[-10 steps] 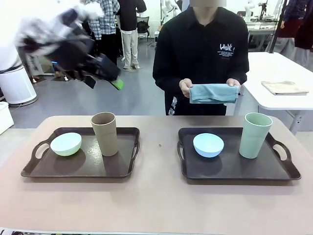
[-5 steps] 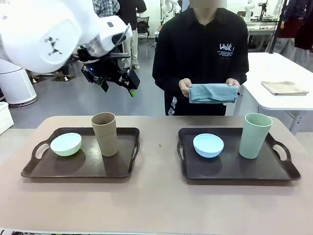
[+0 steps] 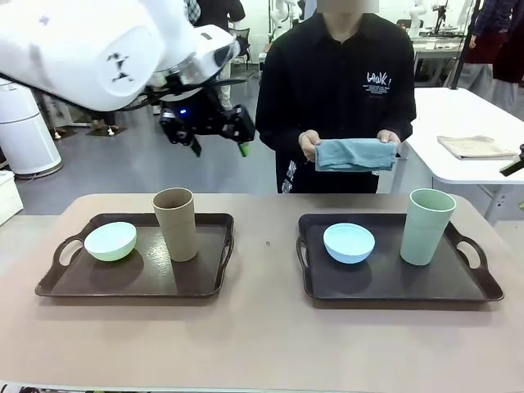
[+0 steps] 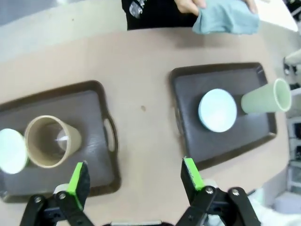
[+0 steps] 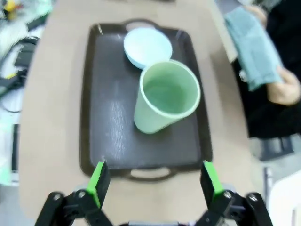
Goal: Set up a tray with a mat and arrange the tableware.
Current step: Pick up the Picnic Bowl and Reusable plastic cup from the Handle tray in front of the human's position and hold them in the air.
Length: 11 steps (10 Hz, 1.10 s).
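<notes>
Two dark brown trays sit on the table. The left tray (image 3: 139, 274) holds a mint green bowl (image 3: 110, 241) and a tan brown tumbler (image 3: 175, 223). On the right tray (image 3: 393, 282) stand a light blue bowl (image 3: 349, 242) and a pale green tumbler (image 3: 427, 226). A person at the far side holds a folded blue-grey mat (image 3: 356, 155) in both hands. My left gripper (image 3: 219, 146) hangs open high above the left tray's far edge; its own view shows it (image 4: 135, 178) empty. My right gripper (image 5: 154, 180) is open off to the right of the right tray, holding nothing.
A white table (image 3: 467, 106) at the back right carries a folded beige cloth (image 3: 477, 146). Bare tan tabletop (image 3: 266, 270) lies between the two trays and along the near edge. People stand far behind.
My left arm has swung to the right, from over the left tray's right part toward the table's middle, staying high and open. The person keeps holding the mat; the tableware is unmoved.
</notes>
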Each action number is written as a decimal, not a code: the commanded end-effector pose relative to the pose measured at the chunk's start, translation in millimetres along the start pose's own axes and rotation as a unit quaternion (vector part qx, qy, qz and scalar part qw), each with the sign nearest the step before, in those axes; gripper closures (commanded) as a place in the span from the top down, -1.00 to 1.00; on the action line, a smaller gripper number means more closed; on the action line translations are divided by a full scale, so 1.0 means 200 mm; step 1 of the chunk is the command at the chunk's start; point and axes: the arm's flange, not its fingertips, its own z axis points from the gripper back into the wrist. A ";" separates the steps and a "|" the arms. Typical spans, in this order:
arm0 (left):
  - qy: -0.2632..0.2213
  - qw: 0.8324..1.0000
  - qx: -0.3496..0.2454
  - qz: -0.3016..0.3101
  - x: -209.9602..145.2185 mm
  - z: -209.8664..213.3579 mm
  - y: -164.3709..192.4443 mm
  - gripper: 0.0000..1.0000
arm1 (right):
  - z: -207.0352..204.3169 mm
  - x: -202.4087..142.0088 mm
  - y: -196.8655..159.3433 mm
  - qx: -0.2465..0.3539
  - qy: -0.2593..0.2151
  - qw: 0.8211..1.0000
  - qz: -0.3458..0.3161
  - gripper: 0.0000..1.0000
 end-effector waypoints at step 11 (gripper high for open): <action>0.072 0.994 -0.043 0.069 0.20 -0.36 -0.34 1.00 | 0.08 -0.43 -0.35 0.101 -0.175 0.979 -0.034 1.00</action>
